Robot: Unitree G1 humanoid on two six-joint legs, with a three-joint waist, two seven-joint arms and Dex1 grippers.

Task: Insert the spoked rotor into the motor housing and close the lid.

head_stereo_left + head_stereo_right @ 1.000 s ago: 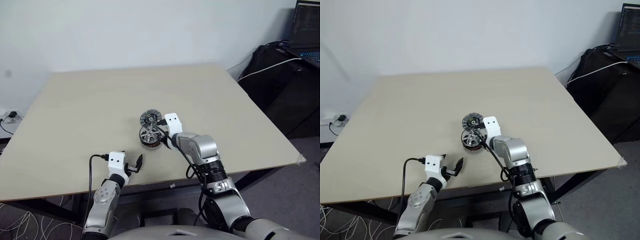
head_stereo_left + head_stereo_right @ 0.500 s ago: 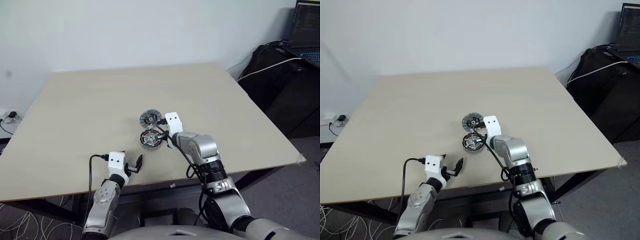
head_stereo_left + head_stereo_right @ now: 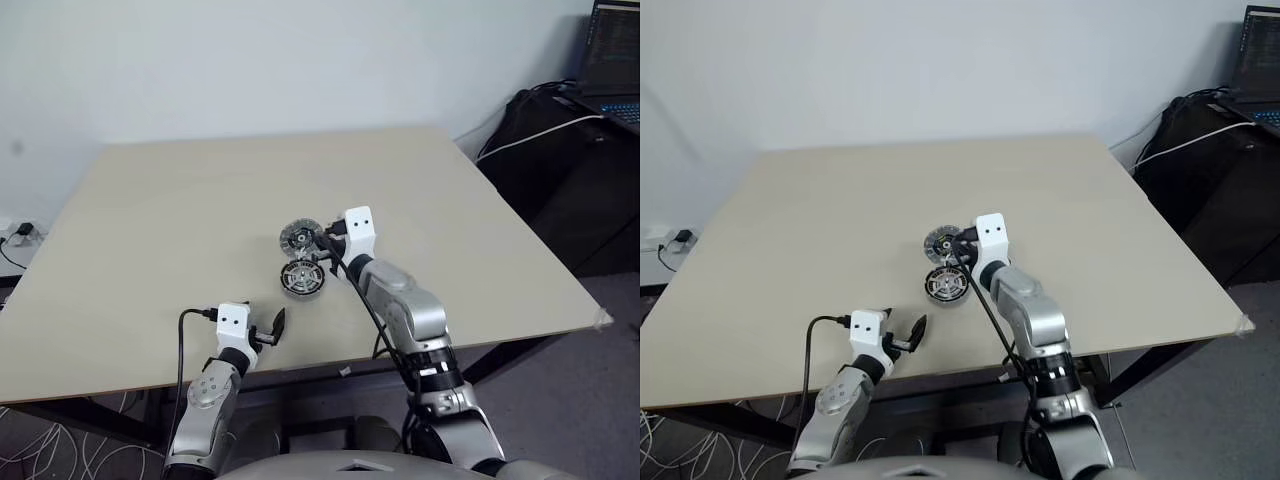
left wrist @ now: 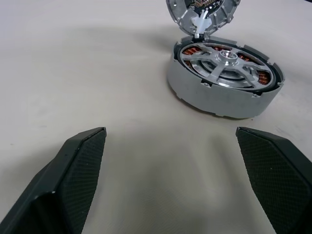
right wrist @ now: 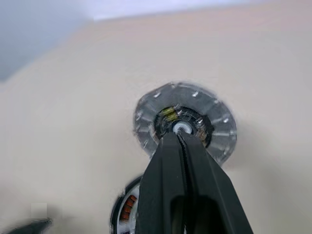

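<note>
The grey motor housing (image 3: 303,279) lies on the table near its middle, showing copper coils. The silver spoked rotor (image 4: 222,59) sits flat inside it. The lid (image 3: 298,238) stands open just beyond the housing, joined to it, its segmented inner face (image 5: 222,127) turned toward me. My right gripper (image 3: 322,247) is shut and empty, hanging above the housing's far edge, its tips (image 5: 178,134) close in front of the lid's dark centre. My left gripper (image 4: 170,131) rests open by the table's front edge, short of the housing, with nothing between its fingers (image 4: 80,161).
The beige table (image 3: 180,200) has bare room all around the motor. Off its right side stand a black bag (image 3: 560,150) with a white cable and a laptop (image 3: 612,60). The front edge runs just behind my left gripper.
My right gripper let go of the rotor, which settled flat in the housing. It then shut, rose and levelled toward the lid. The left arm stayed still.
</note>
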